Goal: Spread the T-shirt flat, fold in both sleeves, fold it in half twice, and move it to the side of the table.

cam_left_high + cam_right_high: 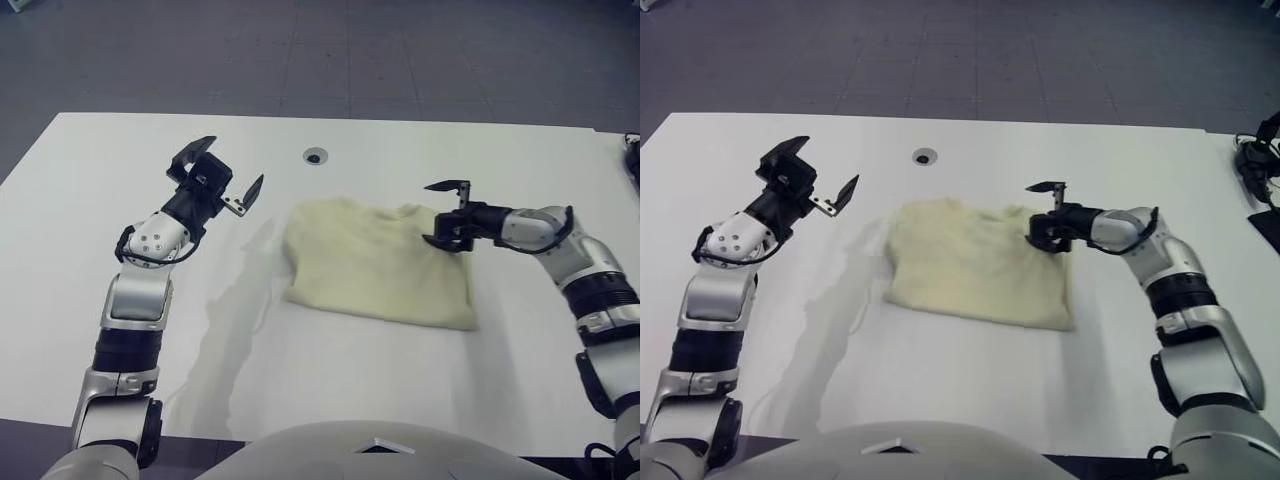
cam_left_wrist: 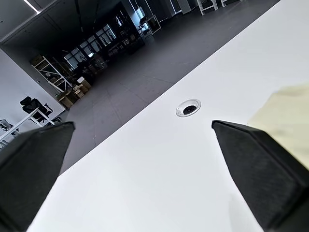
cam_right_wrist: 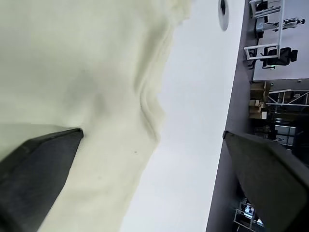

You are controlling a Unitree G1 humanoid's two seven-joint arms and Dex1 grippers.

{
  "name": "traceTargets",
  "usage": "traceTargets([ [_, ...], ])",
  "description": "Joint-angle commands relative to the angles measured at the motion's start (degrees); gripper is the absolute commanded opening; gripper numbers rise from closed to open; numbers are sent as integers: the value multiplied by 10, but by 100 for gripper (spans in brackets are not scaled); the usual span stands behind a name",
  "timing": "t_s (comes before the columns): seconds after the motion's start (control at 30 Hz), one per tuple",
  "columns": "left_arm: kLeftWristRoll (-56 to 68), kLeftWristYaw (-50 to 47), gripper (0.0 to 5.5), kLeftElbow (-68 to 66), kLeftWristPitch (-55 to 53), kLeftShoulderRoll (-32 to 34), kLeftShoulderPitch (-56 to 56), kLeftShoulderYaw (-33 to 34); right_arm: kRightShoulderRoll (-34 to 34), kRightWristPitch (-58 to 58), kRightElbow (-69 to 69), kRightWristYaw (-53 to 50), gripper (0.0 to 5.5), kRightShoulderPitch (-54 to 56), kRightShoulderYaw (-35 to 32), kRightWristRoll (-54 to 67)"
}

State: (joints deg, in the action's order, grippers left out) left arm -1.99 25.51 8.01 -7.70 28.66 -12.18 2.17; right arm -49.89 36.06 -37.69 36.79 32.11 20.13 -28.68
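Folded into a rectangle lying long from 9 to 3 o'clock on the white table, the pale yellow cloth T-shirt has the black right gripper spread open at its 2 o'clock corner, far nearer than the empty, open left gripper at 10 o'clock.

T-shirt: pale yellow cloth, matt, soft knit; edge rougher and ribbed.
Table: white top, smooth, faint sheen.
Cable grommet: bright metal-looking ring, dark centre.
Left gripper, right gripper: 2 fingers each, black, matt, plastic-looking.
Left arm: silver-grey shell, smooth, semi-gloss, with black matt joints.
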Motion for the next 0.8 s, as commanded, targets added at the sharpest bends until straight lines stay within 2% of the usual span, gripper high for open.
traceTargets([
  [0.03, -1, -5, 537, 49, -17, 13, 30, 19, -64, 0, 45, 66, 540, -69, 4, 8],
  [0.1, -1, -7, 537, 76, -26, 8, 42, 20, -93, -13, 111, 114, 540, -116, -3, 53],
  [0.23, -7, -13, 537, 108, -35, -6, 49, 0, -145, -99, 341, 245, 540, -249, 10, 228],
  [0.37, -9, -12, 537, 106, -35, -9, 43, -8, -119, -143, 464, 272, 540, -278, 29, 301],
  [0.63, -7, -8, 537, 110, -34, -8, 51, -13, -32, -143, 460, 222, 540, -284, 44, 235],
  [0.8, -3, -8, 537, 118, -32, -5, 59, -8, -6, -109, 423, 151, 540, -252, -16, 222],
])
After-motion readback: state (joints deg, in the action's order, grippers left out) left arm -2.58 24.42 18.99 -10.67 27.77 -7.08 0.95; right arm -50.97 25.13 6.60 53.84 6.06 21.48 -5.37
